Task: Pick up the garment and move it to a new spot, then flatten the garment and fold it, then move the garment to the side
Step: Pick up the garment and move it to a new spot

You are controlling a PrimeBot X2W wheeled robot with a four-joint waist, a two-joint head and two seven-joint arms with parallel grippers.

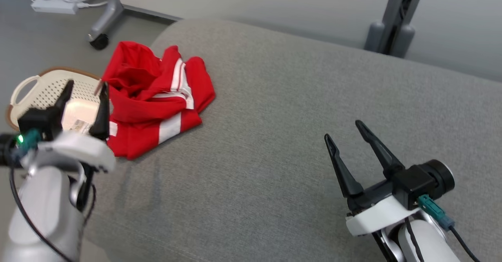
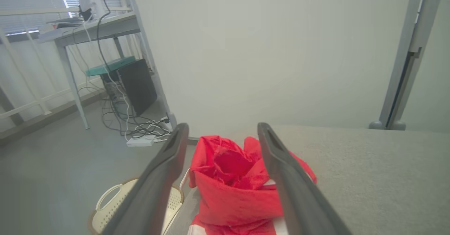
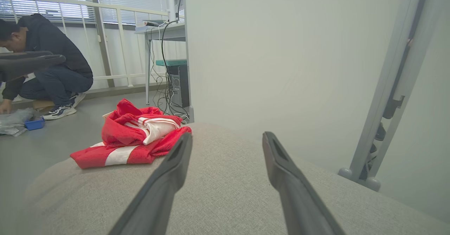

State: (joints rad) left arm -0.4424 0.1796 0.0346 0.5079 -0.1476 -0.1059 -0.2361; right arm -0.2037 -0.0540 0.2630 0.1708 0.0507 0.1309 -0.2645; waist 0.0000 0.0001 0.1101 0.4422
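Grey cushion point(image 1: 298, 136) is carrying the crumpled red garment point(image 1: 157, 97) at ten o'clock. The left gripper point(image 1: 87, 83), jaws apart, is hovering just beside it, while the right gripper point(image 1: 343, 130) is gaping well apart.

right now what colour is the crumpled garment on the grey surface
Red with white stripes, clearest in the head view.

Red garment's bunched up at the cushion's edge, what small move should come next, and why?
Probably lower the left tool onto the red garment: it stands open and empty, aimed at the heap near the edge of the grey cushion, while the right tool sits farther off.
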